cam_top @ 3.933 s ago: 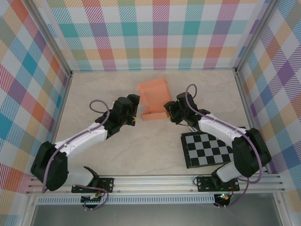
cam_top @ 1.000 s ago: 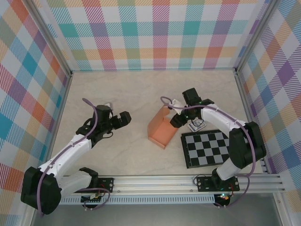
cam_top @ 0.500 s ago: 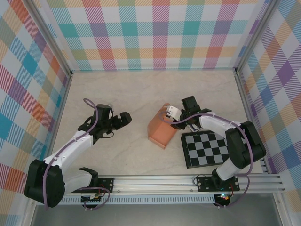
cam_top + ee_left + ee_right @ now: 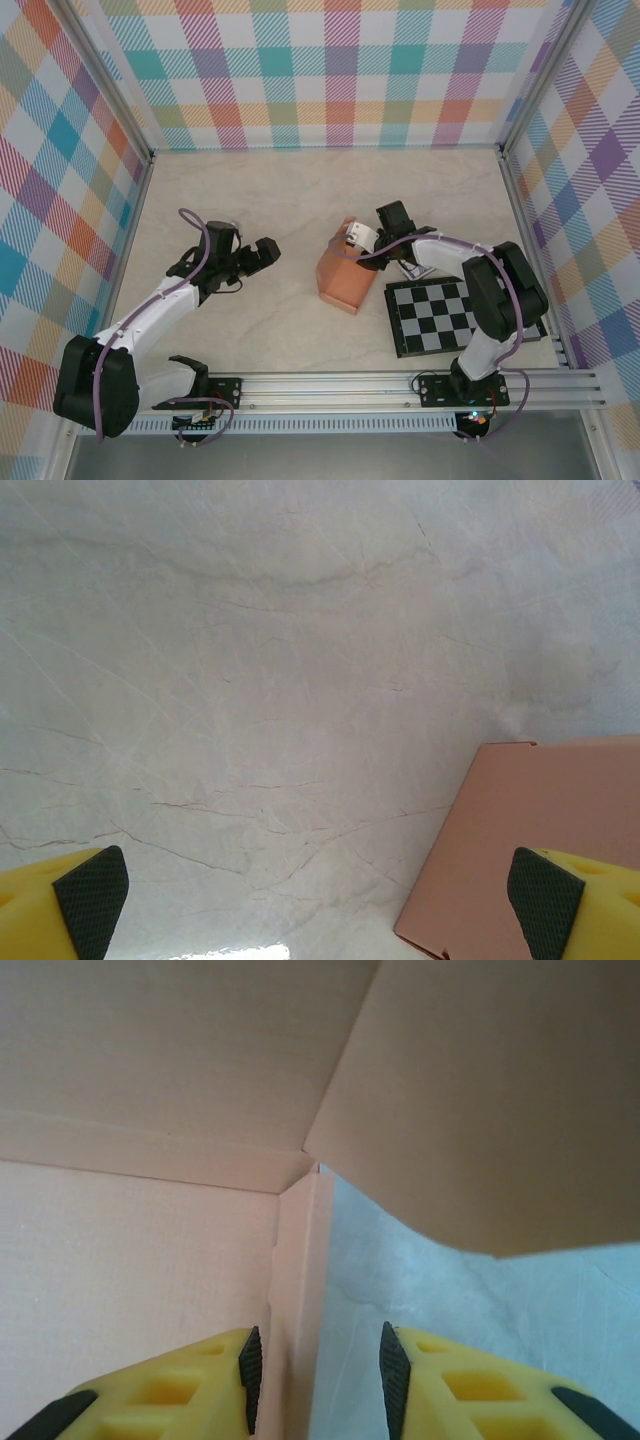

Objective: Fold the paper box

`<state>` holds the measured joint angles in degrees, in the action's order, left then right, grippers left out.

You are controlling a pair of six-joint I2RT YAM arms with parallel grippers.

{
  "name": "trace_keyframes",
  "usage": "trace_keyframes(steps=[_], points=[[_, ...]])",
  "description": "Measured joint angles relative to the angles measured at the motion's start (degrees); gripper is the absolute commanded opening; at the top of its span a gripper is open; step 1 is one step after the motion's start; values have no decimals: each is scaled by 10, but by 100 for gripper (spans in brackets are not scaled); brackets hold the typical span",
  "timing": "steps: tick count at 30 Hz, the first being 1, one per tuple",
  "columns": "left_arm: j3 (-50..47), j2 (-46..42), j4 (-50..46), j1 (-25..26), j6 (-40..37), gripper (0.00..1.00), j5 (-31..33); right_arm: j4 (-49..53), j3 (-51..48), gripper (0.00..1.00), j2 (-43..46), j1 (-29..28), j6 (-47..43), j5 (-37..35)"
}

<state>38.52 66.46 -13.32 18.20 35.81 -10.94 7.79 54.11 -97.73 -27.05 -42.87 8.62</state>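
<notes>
My right claw straddles a wall of the paper box near the middle of the tabletop, probably to crease it; pinched or not, I can't tell. My left claw gapes wide, keeping clear.

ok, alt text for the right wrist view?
A thin upright wall of the paper box stands between the yellow, black-padded jaws of the right gripper, which are apart, not clamped on it. More orange panels spread across the top and left; pale table shows lower right.
</notes>
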Motion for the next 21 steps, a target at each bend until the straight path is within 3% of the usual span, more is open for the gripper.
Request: trace_keyframes(steps=[11,13,15,21], points=[[0,7,0,0,4,100,-2,-18,0,44,-12,-13,2,-10],[0,7,1,0,4,100,-9,-15,3,40,-12,-13,4,-4],[0,7,2,0,-1,100,-17,-2,18,29,-16,-9,14,5],[-17,-44,15,0,-22,100,-34,2,49,29,-22,-2,57,10]])
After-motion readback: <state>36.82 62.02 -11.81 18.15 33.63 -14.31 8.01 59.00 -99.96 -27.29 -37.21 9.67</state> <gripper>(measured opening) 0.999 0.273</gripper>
